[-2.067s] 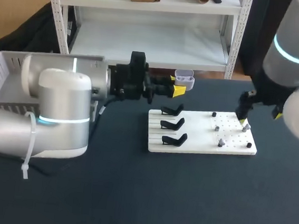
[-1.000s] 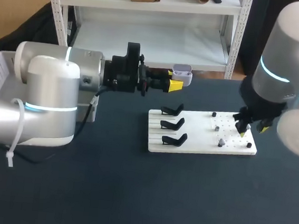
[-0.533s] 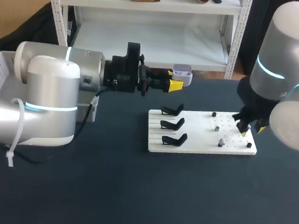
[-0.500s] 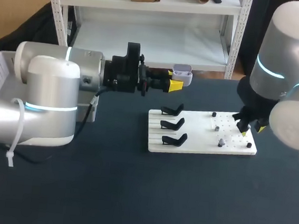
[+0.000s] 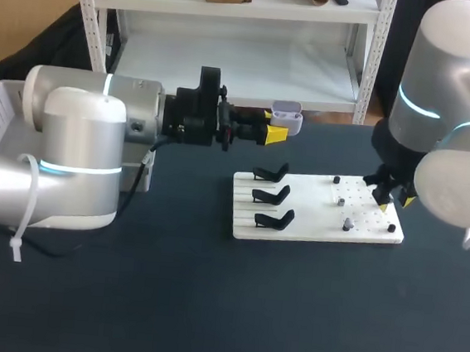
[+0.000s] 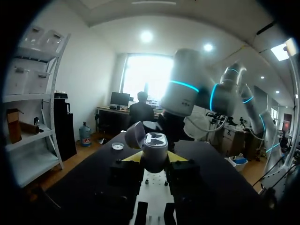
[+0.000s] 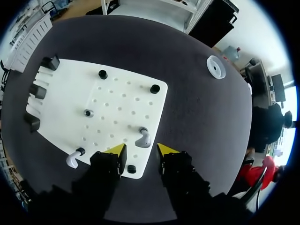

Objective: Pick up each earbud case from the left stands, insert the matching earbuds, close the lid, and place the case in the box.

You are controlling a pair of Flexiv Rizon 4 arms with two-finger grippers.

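Holding the open case (image 6: pixel 154 147) pinched in its left gripper (image 5: pixel 277 133) above the table (image 5: pixel 206 306), beyond the board's (image 7: pixel 117 98) far edge, the robot hangs its spread right gripper (image 7: pixel 141 151) over an earbud (image 7: pixel 143 137) by the board's right edge, with insertion, closing and boxing apparently yet to come.
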